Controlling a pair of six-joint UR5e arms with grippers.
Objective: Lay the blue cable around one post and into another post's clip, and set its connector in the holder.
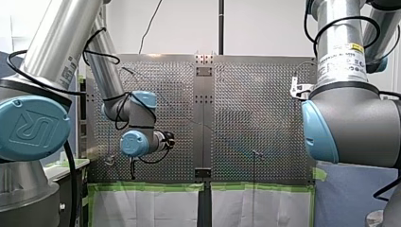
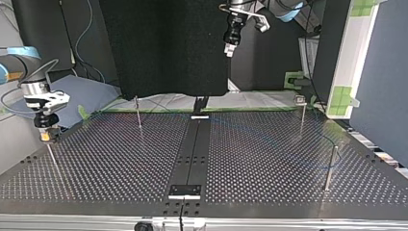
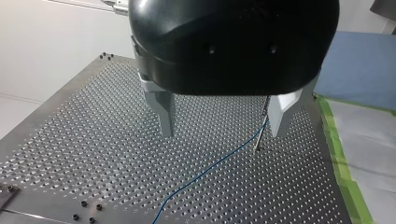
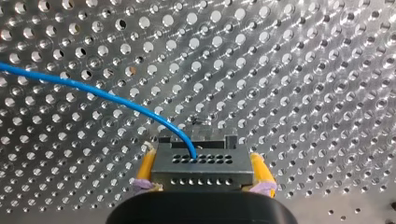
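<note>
Right wrist view: right gripper (image 4: pixel 202 159), yellow pads (image 4: pixel 145 168) clamped on grey connector (image 4: pixel 201 173); blue cable (image 4: pixel 93 91) trails over perforated table (image 4: pixel 303 70). Left gripper (image 3: pixel 221 133) jaws apart, above table; cable runs to post (image 3: pixel 259 140) beside it.

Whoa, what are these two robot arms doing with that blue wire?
They are routing a blue cable across the perforated table. My right gripper is shut, its yellow pads on the grey connector at the cable's end, low over the table. My left gripper is open and empty, above the table; the cable runs to a thin post by one of its fingers.
</note>
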